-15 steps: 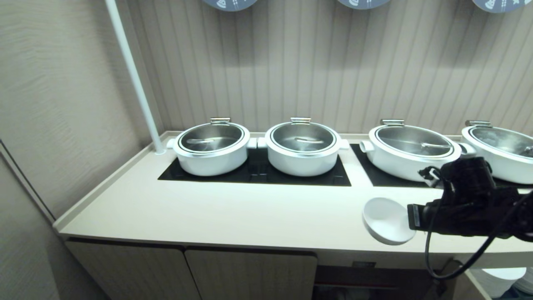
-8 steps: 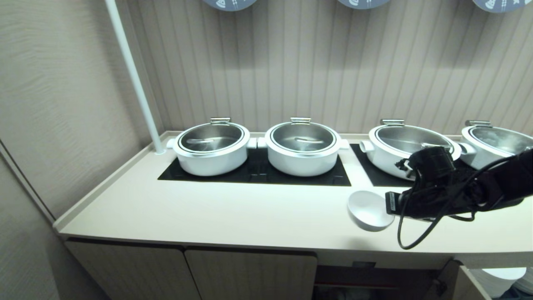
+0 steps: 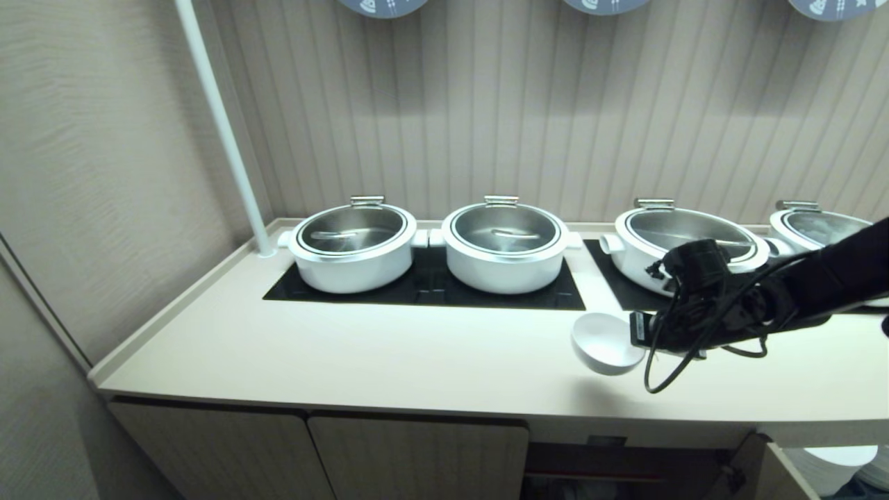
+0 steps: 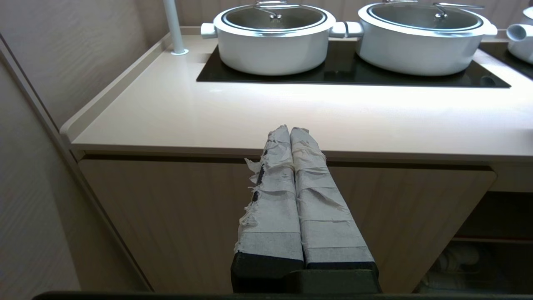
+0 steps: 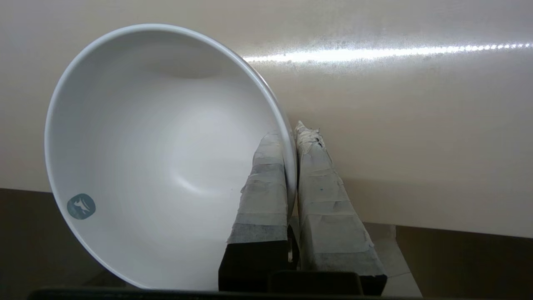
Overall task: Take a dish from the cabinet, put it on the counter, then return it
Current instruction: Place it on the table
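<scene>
White dish (image 3: 605, 342) with teal logo; cream counter (image 3: 389, 354); black glass panels (image 3: 430, 286).

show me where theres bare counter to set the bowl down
The counter is bare along its front strip, from the left raised edge to the bowl held by the right gripper, and in front of the black glass panel. The back is crowded with lidded pots.

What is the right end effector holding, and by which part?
The right end effector is shut on the bowl, pinching its rim, one finger inside and one outside. The left end effector is shut and empty.
</scene>
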Robot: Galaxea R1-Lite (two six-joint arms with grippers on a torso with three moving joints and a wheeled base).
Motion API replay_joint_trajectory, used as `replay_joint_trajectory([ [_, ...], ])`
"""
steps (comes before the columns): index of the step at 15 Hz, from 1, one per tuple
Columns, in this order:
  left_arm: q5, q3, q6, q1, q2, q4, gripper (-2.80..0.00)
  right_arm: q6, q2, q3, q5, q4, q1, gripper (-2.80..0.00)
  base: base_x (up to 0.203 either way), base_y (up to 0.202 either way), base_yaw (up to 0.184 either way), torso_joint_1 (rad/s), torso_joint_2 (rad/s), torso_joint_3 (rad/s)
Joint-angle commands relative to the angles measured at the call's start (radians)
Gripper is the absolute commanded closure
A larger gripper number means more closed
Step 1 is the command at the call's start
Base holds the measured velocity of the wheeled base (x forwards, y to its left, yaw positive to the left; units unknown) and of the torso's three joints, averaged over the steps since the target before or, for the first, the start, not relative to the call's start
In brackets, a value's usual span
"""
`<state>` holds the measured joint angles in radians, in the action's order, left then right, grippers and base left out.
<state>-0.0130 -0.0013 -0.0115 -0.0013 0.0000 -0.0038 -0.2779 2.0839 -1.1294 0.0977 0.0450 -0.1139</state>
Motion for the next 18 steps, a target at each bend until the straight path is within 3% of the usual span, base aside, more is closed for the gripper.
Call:
replay_joint_trajectory([
  [1, -0.001, 0.001, -0.001, 0.000, 0.000, -0.001, 0.00, -0.001, 0.044, -0.032, -0.003, 0.000, 0.002, 0.00, 0.000, 0.000, 0.000, 0.000, 0.00, 0.000],
  [10, -0.001, 0.000, -0.001, 0.000, 0.000, -0.001, 0.00, 0.000, 0.181, -0.189, -0.013, -0.075, 0.035, 0.00, 0.000, 0.000, 0.000, 0.000, 0.00, 0.000],
  [18, -0.001, 0.000, -0.001, 0.001, 0.000, -0.001, 0.00, 0.000, 0.220, -0.197, -0.013, -0.077, 0.042, 0.00, 0.000, 0.000, 0.000, 0.000, 0.00, 0.000],
])
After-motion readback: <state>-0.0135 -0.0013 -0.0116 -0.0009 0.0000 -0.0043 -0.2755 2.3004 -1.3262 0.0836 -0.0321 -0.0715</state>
